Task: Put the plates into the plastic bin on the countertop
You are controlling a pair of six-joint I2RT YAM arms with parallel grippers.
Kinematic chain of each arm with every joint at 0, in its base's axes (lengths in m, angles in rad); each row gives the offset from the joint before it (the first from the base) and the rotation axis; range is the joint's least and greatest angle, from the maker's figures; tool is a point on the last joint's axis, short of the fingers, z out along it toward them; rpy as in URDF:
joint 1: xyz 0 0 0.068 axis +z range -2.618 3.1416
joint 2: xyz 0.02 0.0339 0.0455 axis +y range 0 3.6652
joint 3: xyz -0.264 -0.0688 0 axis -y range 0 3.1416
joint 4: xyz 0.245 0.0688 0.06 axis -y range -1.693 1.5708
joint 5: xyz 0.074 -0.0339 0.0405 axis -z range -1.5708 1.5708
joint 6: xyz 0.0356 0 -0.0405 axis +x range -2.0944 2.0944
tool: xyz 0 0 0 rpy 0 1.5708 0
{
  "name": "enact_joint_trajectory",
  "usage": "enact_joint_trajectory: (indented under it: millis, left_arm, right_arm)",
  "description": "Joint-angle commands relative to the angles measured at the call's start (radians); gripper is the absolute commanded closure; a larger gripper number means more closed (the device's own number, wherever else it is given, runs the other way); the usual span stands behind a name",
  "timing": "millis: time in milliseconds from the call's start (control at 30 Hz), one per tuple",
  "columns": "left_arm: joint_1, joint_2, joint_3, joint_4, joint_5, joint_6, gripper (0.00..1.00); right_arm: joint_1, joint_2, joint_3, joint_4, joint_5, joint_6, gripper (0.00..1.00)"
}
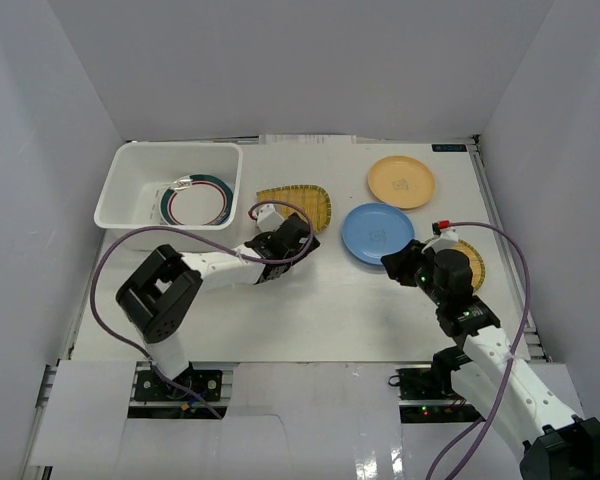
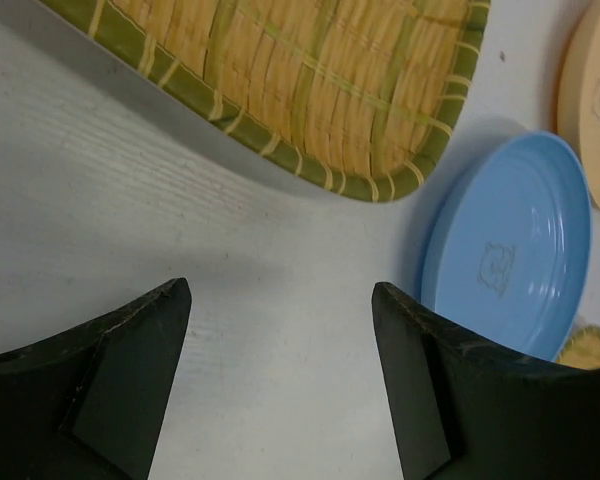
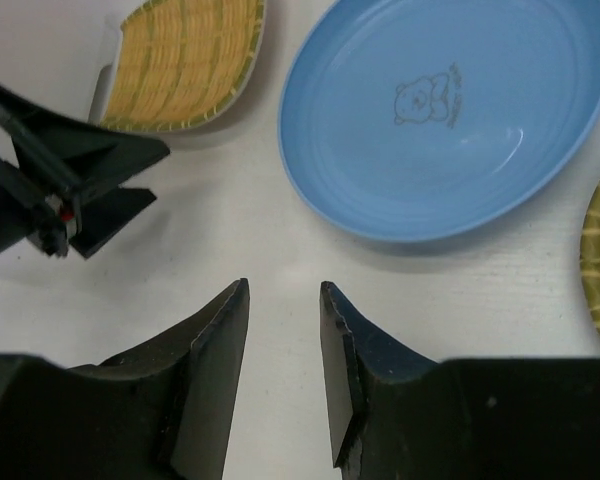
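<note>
Top external: left gripper (image 1: 298,232) gapes wide, empty, beside woven plate (image 1: 305,203); right gripper (image 1: 397,262) narrow, empty, near blue plate (image 1: 375,232).

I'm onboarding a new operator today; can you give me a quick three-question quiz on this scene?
1. True or false: the plastic bin already holds a patterned-rim plate.
2. Which plate lies closest to the left gripper? A) blue B) woven plate C) orange
3. Fill in: the right gripper, jaws apart, holds ____.
Key: 1 true; 2 B; 3 nothing.
</note>
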Motion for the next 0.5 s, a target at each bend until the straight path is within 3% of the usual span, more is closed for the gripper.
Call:
enact_joint_trajectory:
  millis: [0, 300, 400, 467]
  left_arm:
    - [0.022, 0.042, 0.055, 0.047, -0.115, -0.088, 0.17]
    - [0.098, 0.179, 0.095, 0.091, -0.103, -0.128, 0.23]
    - [0.099, 0.205, 0.109, 0.102, -0.108, -0.114, 0.34]
    - [0.099, 0.222, 0.128, 0.104, -0.109, -0.097, 0.48]
  right_arm:
    - [-0.008, -0.052, -0.053, -0.021, -0.076, 0.033, 0.59]
    - [-0.006, -0.089, -0.125, -0.022, -0.165, 0.042, 0.59]
    - [-0.006, -0.068, -0.132, -0.022, -0.174, 0.040, 0.59]
    - [-0.006, -0.054, -0.138, 0.020, -0.174, 0.043, 0.59]
